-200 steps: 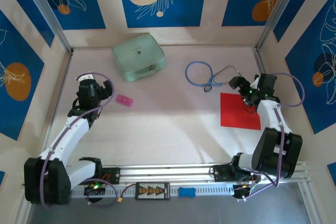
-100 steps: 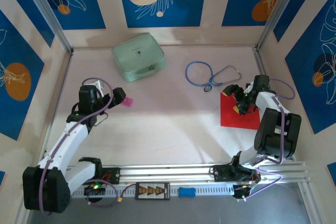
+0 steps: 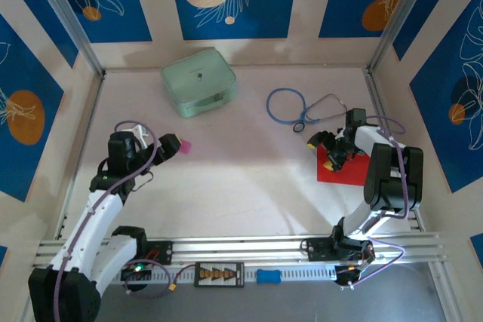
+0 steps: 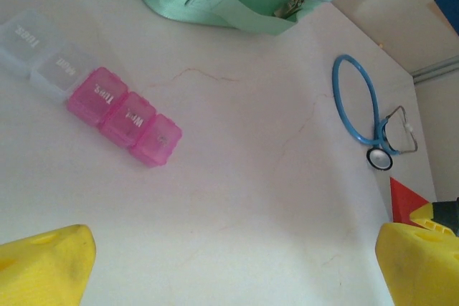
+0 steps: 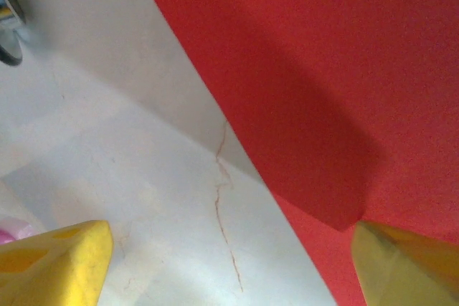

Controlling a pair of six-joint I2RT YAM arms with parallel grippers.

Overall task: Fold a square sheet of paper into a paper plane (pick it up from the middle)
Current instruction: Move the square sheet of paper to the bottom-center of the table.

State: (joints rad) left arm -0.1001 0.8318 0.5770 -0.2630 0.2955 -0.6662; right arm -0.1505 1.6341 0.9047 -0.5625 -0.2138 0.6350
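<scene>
over at the right side of the table (image 3: 249,179), the right gripper (image 3: 330,150) sits low at the left edge of the square sheet of paper (image 3: 346,173), jaws spread wide with nothing in them. in its wrist view one yellow finger (image 5: 54,263) is over bare table, the other over the red. the sheet lies flat, bright red, near the right wall, with a shadow across it. a blue stethoscope (image 3: 300,108) is just behind it. the left gripper (image 3: 162,145) is wide and empty too, by a pink pill box (image 4: 125,116), with a pale green case (image 3: 198,82) further back.
</scene>
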